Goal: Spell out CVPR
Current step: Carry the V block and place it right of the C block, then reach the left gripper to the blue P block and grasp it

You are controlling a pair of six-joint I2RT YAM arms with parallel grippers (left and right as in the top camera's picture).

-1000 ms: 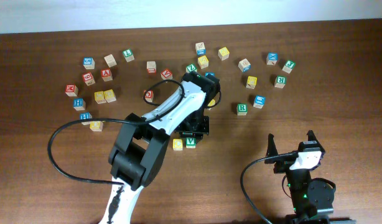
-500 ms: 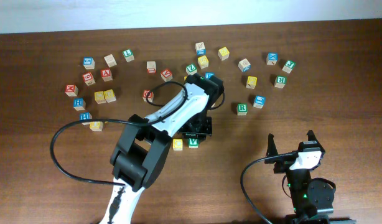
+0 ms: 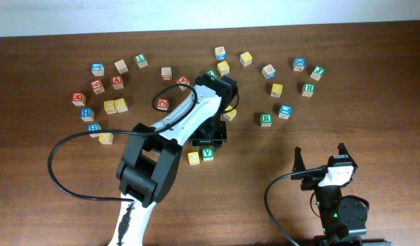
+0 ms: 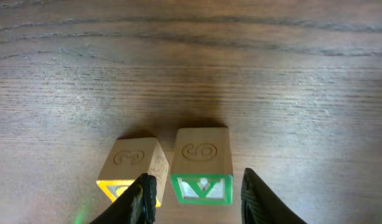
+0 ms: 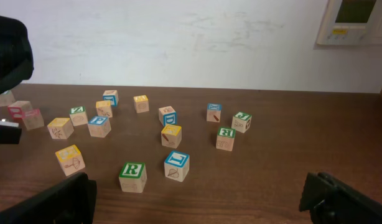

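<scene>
Two arms share the brown wooden table (image 3: 374,82). The left arm (image 3: 170,137), the biggest thing in sight, reaches to mid-table. Its left gripper (image 4: 197,177) stands open astride the V block (image 4: 201,165), one finger close by the block's edge and a gap showing at the other. The right gripper (image 5: 197,186) sits spread wide near the table's front edge, holding nothing. The V block is pale wood with a green-framed face and green letter, and it sits just beside a yellow block (image 4: 130,167). A green R block (image 3: 266,119) lies apart to the right.
</scene>
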